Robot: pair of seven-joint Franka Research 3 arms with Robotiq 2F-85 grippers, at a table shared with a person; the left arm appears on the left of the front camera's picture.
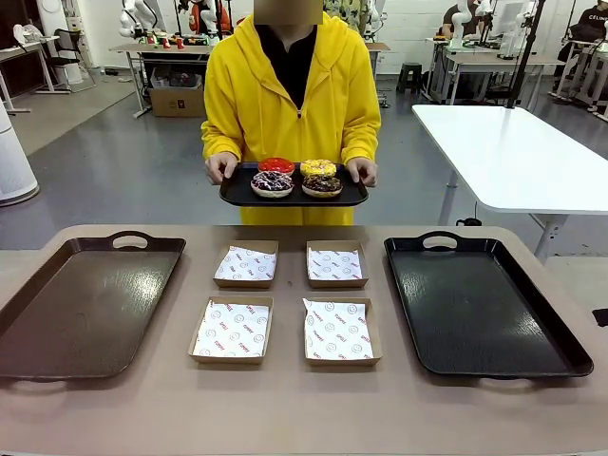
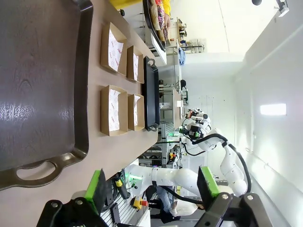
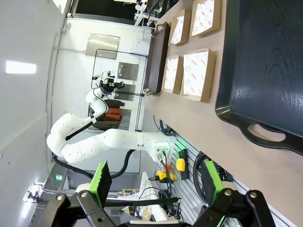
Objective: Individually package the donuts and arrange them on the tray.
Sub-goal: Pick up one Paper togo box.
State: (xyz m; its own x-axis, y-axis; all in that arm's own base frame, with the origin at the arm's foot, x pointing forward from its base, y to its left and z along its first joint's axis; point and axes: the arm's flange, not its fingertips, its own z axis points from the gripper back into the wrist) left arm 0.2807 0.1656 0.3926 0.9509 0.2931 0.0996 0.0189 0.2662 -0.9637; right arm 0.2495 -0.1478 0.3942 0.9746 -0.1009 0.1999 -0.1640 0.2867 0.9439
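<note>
A person across the table holds a small black serving tray with both hands. On it lie the glossy red donut, the yellow-crumbed donut, the purple sprinkled donut and the chocolate donut. The left wrist view shows the held tray's edge at the top. My left gripper is open and holds nothing, off the near end of the brown tray. Beyond the handle end of the black tray, my right gripper is also open, with nothing between its fingers.
Several shallow cardboard boxes with printed paper sit in the table's middle, between a brown tray on the left and a black tray on the right. The left arm stands beside the table in the right wrist view.
</note>
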